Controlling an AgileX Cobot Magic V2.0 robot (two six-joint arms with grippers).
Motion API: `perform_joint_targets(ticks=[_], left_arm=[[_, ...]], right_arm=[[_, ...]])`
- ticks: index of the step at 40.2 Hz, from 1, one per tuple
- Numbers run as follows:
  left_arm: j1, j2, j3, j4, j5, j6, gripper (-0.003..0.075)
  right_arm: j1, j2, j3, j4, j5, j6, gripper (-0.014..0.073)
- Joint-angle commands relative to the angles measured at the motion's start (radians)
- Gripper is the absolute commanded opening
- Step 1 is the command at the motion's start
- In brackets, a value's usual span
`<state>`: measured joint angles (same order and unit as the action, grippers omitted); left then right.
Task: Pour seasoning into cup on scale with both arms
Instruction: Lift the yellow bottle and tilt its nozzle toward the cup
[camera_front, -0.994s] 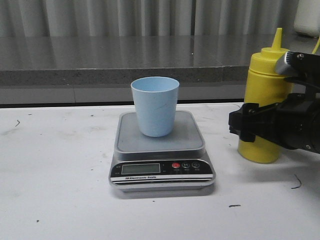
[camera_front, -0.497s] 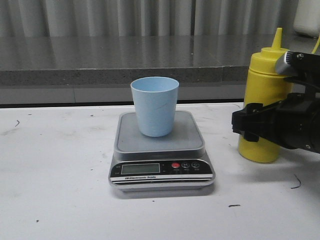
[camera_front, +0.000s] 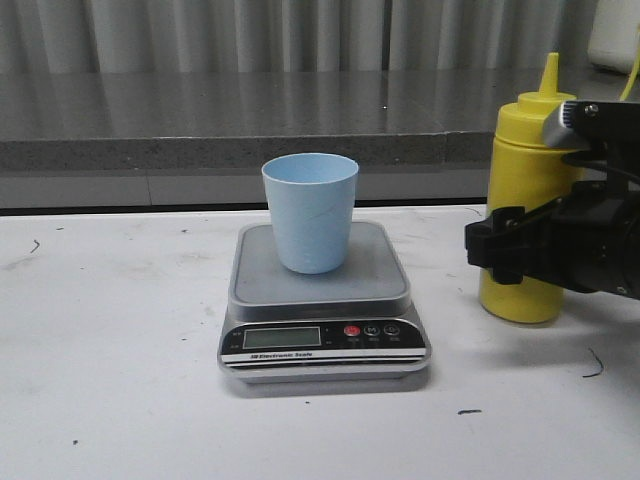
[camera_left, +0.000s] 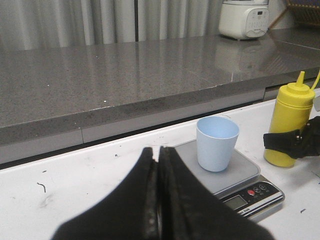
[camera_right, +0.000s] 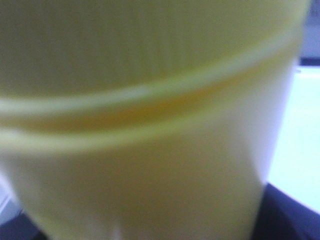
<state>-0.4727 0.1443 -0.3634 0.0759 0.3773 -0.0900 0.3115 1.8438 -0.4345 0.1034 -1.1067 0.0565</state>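
Observation:
The pale blue cup (camera_front: 310, 212) stands upright on the silver scale (camera_front: 385, 285) at the table's middle. To its right the yellow seasoning bottle (camera_front: 525, 150) stands upright, nozzle up. My right gripper (camera_front: 505, 250) is clamped round the bottle's lower half, one black finger across its front. In the right wrist view the bottle (camera_right: 150, 125) fills the picture and hides most of the fingers. My left gripper (camera_left: 156, 148) is shut with nothing in it, hovering left of the cup (camera_left: 217, 142) and scale (camera_left: 252, 172); it is outside the front view.
A grey stone counter (camera_front: 250, 120) runs along the back of the white table (camera_front: 110, 380). A white appliance (camera_left: 244, 17) sits on the counter at the far right.
The seasoning bottle has straightened from a slight lean and edged a little up with my right gripper. The cup and scale have not moved.

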Motion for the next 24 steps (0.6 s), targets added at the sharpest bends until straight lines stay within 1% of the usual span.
perform_joint_targets(ticks=[1,5,14,24], left_arm=[[-0.001,0.010,-0.026,-0.006,-0.084,-0.006,-0.0020],[-0.001,0.010,-0.026,-0.006,-0.084,-0.006,-0.0020],[-0.001,0.010,-0.026,-0.006,-0.084,-0.006,-0.0020],[-0.001,0.010,-0.026,-0.006,-0.084,-0.006,-0.0020]], right_arm=[[0.003,-0.100,-0.019,-0.018,-0.175,-0.111,0.0218],[0.003,-0.144,-0.042,-0.019,-0.144,-0.200,0.0218],[0.003,-0.166,-0.127,-0.024,-0.045,-0.375,0.0218],[0.003,-0.166,-0.280,-0.024,0.229,-0.655,0.0218]])
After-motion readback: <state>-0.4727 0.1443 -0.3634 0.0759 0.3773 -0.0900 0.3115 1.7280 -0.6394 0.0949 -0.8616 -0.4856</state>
